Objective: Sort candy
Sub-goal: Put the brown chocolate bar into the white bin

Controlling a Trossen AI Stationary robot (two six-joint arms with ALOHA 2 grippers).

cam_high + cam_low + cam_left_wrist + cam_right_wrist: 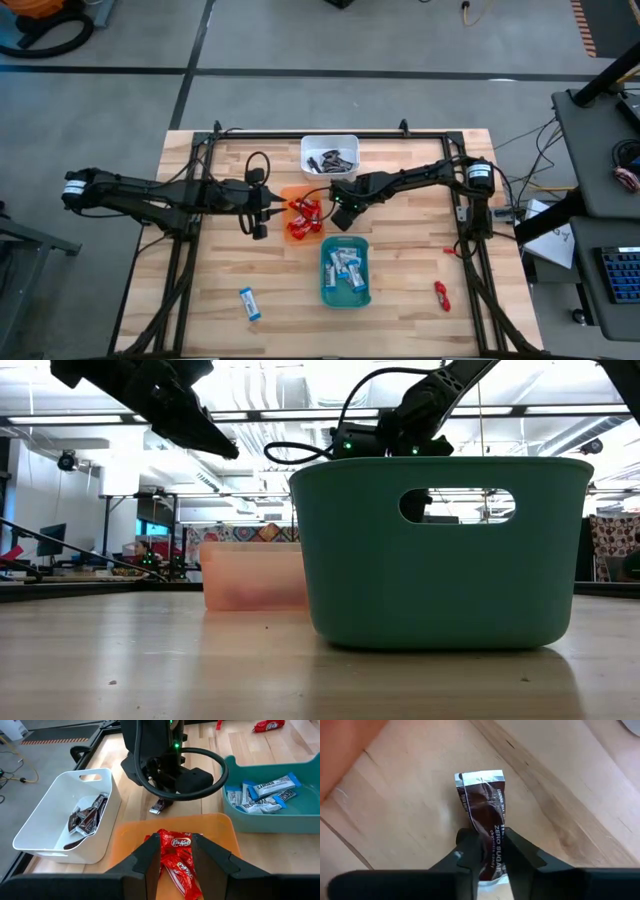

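Note:
A dark brown candy [482, 800] with silver ends lies flat on the wooden table between the teal tray and the white tray [306, 150]. It also shows in the left wrist view as a dark brown candy [157, 807]. My right gripper [492, 852] points steeply down and is shut on it. My left gripper [176, 851] hovers open over the orange tray's red candies [177, 862], touching nothing. Brown candies [87, 815] lie in the white tray, and blue-and-white candies [262, 795] lie in the teal tray [325, 290]. My right gripper pinches the brown candy between its two fingers at one end [492, 837], on the two long sides. The fingers come from above, pointing steeply down, and lie across the candy. The candy lies flat on the table, its other end [480, 777] free.
A blue-and-white candy [249, 304] lies loose near the front left of the table. A red candy [441, 293] lies at the front right. The three trays stand close together in the table's middle. The teal tray [440, 550] fills much of the low view.

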